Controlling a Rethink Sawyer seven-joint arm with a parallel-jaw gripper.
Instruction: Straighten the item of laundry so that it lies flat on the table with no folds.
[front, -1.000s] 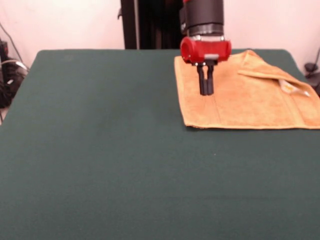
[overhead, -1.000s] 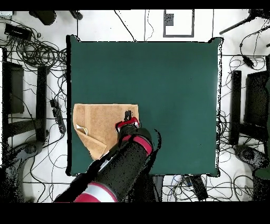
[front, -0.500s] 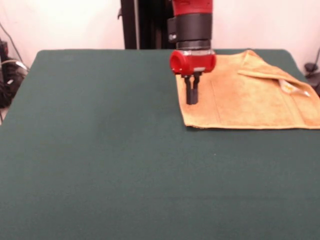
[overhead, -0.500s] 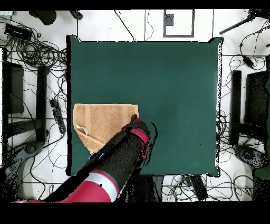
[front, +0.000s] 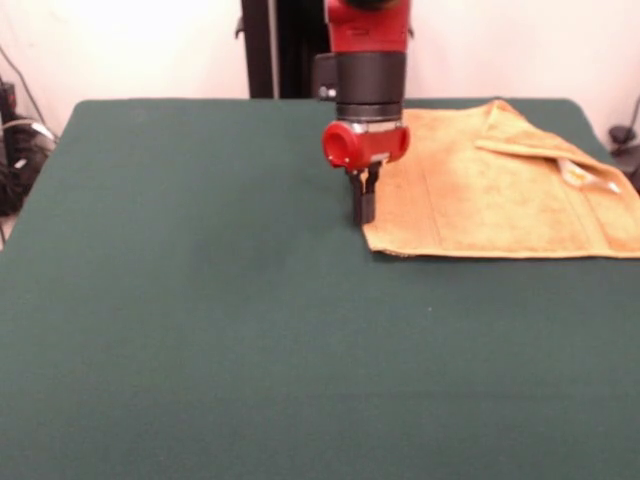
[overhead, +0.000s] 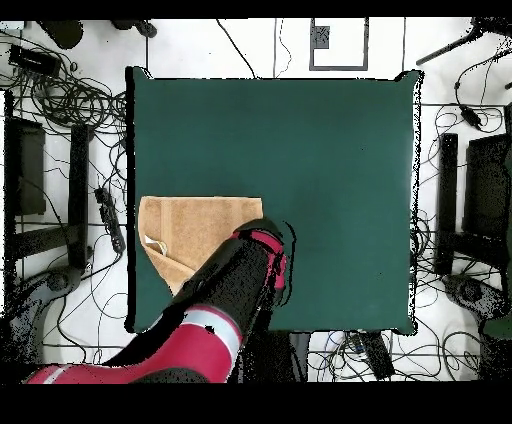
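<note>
The golden-orange item of laundry (front: 490, 190) lies at the far right of the green table (front: 200, 300). One far-right corner is folded over, and a white label (front: 585, 176) shows there. My gripper (front: 362, 208) hangs just above the towel's left edge, its black fingers pressed together and shut with nothing between them. In the overhead view the towel (overhead: 190, 222) sits at the table's (overhead: 330, 170) lower left, with the fold at its lower-left side. My arm covers the towel's lower right corner and hides the fingertips there.
Cables and dark equipment (overhead: 60, 120) lie on the floor around the table. A black post (front: 258, 50) stands behind the table's far edge. The towel's right end reaches the table's right edge.
My gripper has travelled left across the towel, from over its left part to its left edge. The towel itself has not shifted.
</note>
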